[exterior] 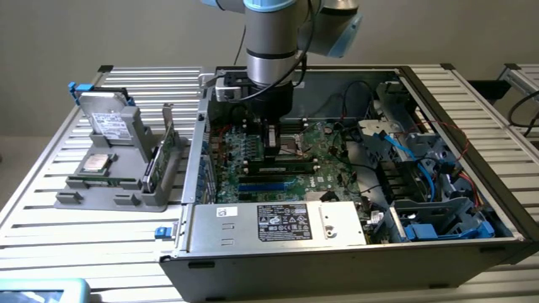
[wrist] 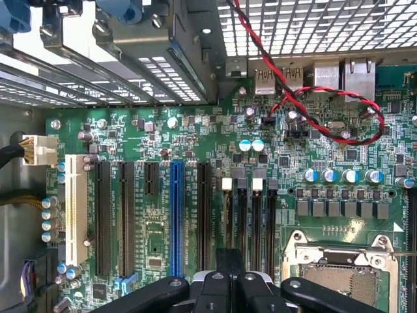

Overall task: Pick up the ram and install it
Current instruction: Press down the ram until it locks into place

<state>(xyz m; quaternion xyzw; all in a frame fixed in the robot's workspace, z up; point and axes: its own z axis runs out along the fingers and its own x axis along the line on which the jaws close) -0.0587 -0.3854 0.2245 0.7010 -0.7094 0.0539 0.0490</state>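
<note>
In the exterior view my gripper (exterior: pixel 274 150) reaches straight down into the open computer case (exterior: pixel 337 259), over the motherboard (exterior: pixel 324 142). The ram (exterior: pixel 282 169), a dark stick with a pale label, stands lengthwise at the memory slots right under the fingertips. In the wrist view the gripper (wrist: pixel 229 255) has its black fingers (wrist: pixel 221 277) drawn close together above the row of black memory slots (wrist: pixel 257 215) with white latches. The stick's thin top edge is hard to tell apart from the slot beneath it.
A grey holder (exterior: pixel 101 189) outside the case, at the exterior view's left, carries a hard drive (exterior: pixel 113 120), a processor (exterior: pixel 94 163) and a green card with a bracket (exterior: pixel 158 158). The power supply (exterior: pixel 278 221), blue cables (exterior: pixel 404 151) and a red-black wire (wrist: pixel 313 98) lie clear of the slots; only the processor socket (wrist: pixel 345 267) is close beside them.
</note>
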